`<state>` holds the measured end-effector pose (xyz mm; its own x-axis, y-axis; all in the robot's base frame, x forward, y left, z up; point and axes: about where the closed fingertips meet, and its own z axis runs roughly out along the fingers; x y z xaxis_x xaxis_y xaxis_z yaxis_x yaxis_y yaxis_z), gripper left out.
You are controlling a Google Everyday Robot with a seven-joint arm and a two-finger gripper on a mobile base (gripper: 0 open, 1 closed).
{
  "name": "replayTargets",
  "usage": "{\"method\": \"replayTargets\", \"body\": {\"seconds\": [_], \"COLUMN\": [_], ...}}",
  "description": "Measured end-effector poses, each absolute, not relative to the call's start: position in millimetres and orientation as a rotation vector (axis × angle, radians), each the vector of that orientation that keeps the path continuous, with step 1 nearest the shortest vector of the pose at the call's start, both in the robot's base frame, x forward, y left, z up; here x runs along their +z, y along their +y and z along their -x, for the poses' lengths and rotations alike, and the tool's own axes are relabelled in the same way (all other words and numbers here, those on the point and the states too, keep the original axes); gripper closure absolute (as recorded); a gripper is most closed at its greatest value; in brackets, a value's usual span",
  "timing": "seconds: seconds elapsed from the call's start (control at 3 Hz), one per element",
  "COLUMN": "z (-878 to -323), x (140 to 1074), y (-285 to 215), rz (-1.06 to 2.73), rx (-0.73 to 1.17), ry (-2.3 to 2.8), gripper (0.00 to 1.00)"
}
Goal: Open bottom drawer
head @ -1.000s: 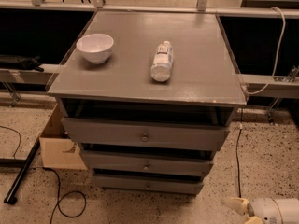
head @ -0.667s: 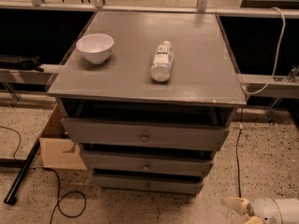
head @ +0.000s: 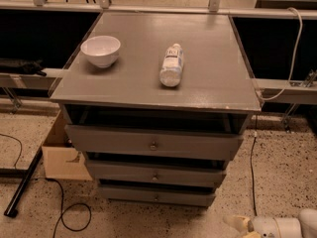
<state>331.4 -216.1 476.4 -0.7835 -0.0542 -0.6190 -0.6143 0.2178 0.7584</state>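
The bottom drawer is the lowest and shortest of three grey fronts in the cabinet, with a small round knob at its centre. Its front sits further back than the middle drawer and the wide top drawer above it. My gripper is low at the bottom right of the view, on the end of a white arm, pointing left. It is to the right of the bottom drawer and nearer the camera, apart from the cabinet.
On the cabinet top are a white bowl at the left and a plastic bottle lying on its side. A cardboard box, a black pole and cables are on the floor at the left. A white cable hangs at the right.
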Motion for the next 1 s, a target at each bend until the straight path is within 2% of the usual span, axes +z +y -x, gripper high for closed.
{"method": "replayTargets", "body": {"seconds": [0.33,1.0], "z": [-332.5,-339.5], "x": [443.9,452.5], "y": [-199.5,-191.8], "rz": [0.571,0.604], "rx": [1.64,1.591], "ry": [2.063,1.939], "gripper": [0.0,0.0]}}
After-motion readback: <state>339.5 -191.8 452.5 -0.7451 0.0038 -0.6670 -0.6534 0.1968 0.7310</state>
